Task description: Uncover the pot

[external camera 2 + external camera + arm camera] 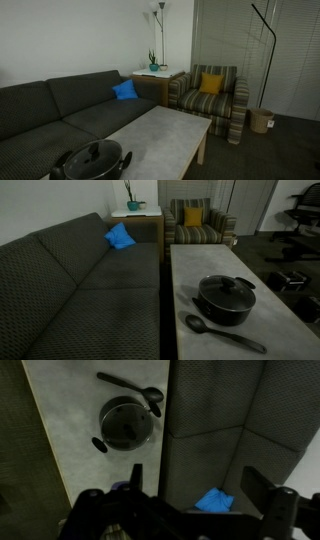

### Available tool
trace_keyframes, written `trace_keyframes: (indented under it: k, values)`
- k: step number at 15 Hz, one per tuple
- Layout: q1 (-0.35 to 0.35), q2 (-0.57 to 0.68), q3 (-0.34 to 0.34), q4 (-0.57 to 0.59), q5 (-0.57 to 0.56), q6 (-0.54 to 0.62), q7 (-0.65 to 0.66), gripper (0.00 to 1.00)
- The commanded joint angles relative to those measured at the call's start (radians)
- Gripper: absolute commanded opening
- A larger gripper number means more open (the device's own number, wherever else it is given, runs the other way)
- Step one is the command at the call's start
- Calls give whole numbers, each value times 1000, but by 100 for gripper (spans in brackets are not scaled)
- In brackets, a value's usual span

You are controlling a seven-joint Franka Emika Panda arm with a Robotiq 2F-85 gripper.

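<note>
The black pot [226, 302] stands on the light stone-topped coffee table [200, 265] near its front end, with the glass lid [224, 285] and its dark knob on it. It shows in both exterior views [92, 163] and in the wrist view [125, 425], where the lid [126, 422] covers it. A long black spoon [222, 334] lies beside the pot on the table. My gripper [195, 485] shows only in the wrist view; it is open and empty, high above the sofa, well apart from the pot.
A dark grey sofa [70, 280] runs along the table, with a blue cushion [120, 236] on it, also in the wrist view [215, 500]. A striped armchair [212, 95] with a yellow cushion stands beyond the table. A side table with a plant [155, 70] and a floor lamp [268, 60] are behind.
</note>
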Motion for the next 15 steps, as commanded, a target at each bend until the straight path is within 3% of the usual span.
trace_keyframes:
  k: [1, 15]
  values:
    - [-12, 3, 11, 2, 11, -5, -9, 100]
    - [-23, 23, 23, 7, -6, 25, -12, 100]
